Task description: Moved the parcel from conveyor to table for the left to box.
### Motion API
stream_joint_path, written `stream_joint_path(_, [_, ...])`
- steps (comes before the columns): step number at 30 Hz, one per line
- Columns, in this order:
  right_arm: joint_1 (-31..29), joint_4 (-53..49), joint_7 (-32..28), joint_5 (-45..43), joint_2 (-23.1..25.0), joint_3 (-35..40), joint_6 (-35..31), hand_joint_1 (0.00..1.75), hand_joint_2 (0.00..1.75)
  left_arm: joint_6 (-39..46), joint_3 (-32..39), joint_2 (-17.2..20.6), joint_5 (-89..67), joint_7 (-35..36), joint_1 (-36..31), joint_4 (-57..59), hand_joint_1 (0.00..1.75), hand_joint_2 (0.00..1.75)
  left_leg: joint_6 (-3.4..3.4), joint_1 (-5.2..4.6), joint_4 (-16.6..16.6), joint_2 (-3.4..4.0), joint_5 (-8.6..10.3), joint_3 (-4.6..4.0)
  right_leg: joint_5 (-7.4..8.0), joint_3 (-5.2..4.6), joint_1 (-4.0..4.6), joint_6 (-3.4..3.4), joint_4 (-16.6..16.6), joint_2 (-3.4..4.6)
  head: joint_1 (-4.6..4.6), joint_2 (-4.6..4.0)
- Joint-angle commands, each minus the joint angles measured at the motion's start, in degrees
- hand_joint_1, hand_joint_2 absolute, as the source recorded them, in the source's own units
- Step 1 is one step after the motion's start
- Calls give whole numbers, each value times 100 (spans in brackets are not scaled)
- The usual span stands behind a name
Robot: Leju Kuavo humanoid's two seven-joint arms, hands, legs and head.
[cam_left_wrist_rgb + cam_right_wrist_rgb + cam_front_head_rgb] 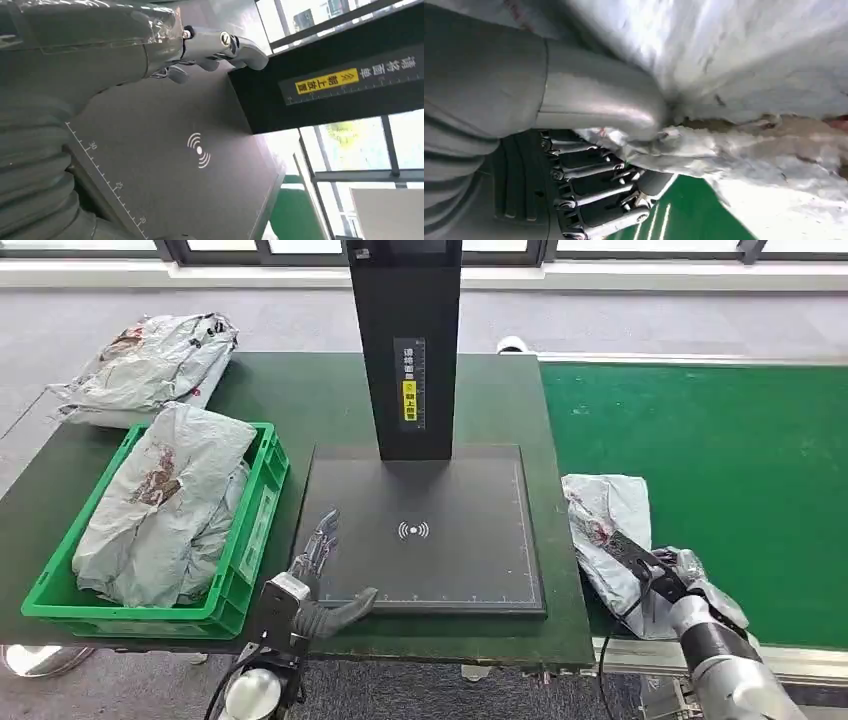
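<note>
We see our right hand [668, 575] clamped on the grey parcel [605, 515] at the green conveyor's [720, 460] edge, our left hand [318, 558] spread empty over the desk's [300, 400] scanner pad [460, 560], so lifting it across comes next, we judge.

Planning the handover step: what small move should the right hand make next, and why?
Probably lift the parcel and carry it left onto the black pad. The right hand already grips its edge, it lies on the green conveyor, and the left hand waits open over the pad.
</note>
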Motion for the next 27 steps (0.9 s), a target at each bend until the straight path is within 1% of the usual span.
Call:
stream_joint_path(1, [-179,312,-46,-285,237,11,-106,175,175,23,286,10,-5,13,24,85,0,175,3,4,-14,28,6,-6,12,-8,7,-6,-19,-12,0,-2])
stream_joint_path(4, [-222,291,-75,-571,231,-244,-130,175,175,19,298,12,-4,13,61,43,0,175,2,1,-3,14,1,-12,5,-11,3,-3,-5,-8,0,0])
stream_joint_path(6, [-225,288,-75,-571,223,-244,-130,175,175,19,299,12,-4,13,62,43,0,175,2,-2,-3,3,2,-18,3,-15,-1,-2,-3,-20,0,0])
stream_joint_path(7, [-225,288,-75,-571,223,-244,-130,175,175,19,299,12,-4,13,62,43,0,175,3,1,-7,9,7,-26,11,-22,3,-3,-10,-24,0,0])
stream_joint_path(13, [-219,292,-76,-574,228,-244,-129,175,175,20,298,9,-4,14,58,44,0,175,3,-2,-1,-11,2,-29,2,-21,-2,-2,-2,-29,0,-2])
stream_joint_path(14, [-219,292,-76,-574,228,-244,-129,175,175,20,298,9,-4,14,58,44,0,175,4,0,-4,-4,6,-32,7,-24,1,-3,-8,-33,0,0])
stream_joint_path(16, [-225,222,-236,-1100,282,-713,-172,175,175,54,313,-8,7,32,57,60,0,175,4,-1,-2,-7,4,-32,4,-25,-1,-2,-5,-32,0,-2])
stream_joint_path(17, [-247,182,-486,-1467,311,-1007,-110,175,175,93,320,-17,12,37,68,55,0,175,4,0,-5,-4,6,-33,7,-25,1,-3,-9,-36,0,-2])
stream_joint_path(18, [-276,152,-708,-1782,321,-1237,5,175,175,132,321,-24,15,37,85,48,0,175,5,-1,-8,0,9,-36,10,-29,1,-4,-12,-38,0,-2])
stream_joint_path(19, [-335,58,-1196,-2481,388,-1741,332,175,175,207,314,-25,14,18,117,39,0,175,5,-2,-2,-7,5,-38,5,-31,-2,-3,-4,-34,0,0])
stream_joint_path(20, [-367,-42,-1397,-2849,429,-1978,498,175,175,283,319,-37,7,-8,144,43,0,175,4,-6,-1,-9,3,-36,2,-31,-6,-1,0,-29,0,-2])
stream_joint_path(21, [-370,-250,-1530,-3166,488,-2045,604,175,175,354,297,-28,-5,-35,173,47,0,175,5,-3,-2,1,5,-43,7,-37,-2,-3,-4,-28,0,0])
stream_joint_path(22, [-351,-488,-1716,-3456,566,-2035,646,175,175,415,303,-39,-11,-51,204,30,0,175,3,-7,0,-2,3,-44,3,-39,-7,-1,2,-22,0,0])
stream_joint_path(23, [-293,-774,-1752,-3648,650,-1925,685,175,175,441,313,-47,-15,-55,252,-12,0,175,4,-5,0,9,3,-46,7,-44,-6,-3,1,-16,2,0])
stream_joint_path(24, [-131,-1332,-1889,-3943,794,-1704,802,175,175,483,340,-66,-31,-59,308,-61,0,175,3,-5,-4,18,4,-47,11,-46,-4,-5,-3,-14,0,-2])
stream_joint_path(25, [65,-1920,-1925,-4233,924,-1487,895,175,175,523,372,-92,-57,-64,353,-99,0,175,2,-7,-1,10,3,-50,7,-48,-7,-4,3,-12,0,-2])
stream_joint_path(26, [289,-2508,-1795,-4462,1036,-1257,951,175,175,539,387,-108,-80,-70,396,-141,0,175,2,-3,-3,18,3,-51,11,-50,-2,-6,-2,-11,0,-2])
stream_joint_path(27, [597,-3237,-1640,-4761,1148,-964,955,175,175,557,390,-120,-129,-79,445,-188,0,175,1,-4,-3,1,4,-53,6,-48,-5,-5,0,-22,0,0])
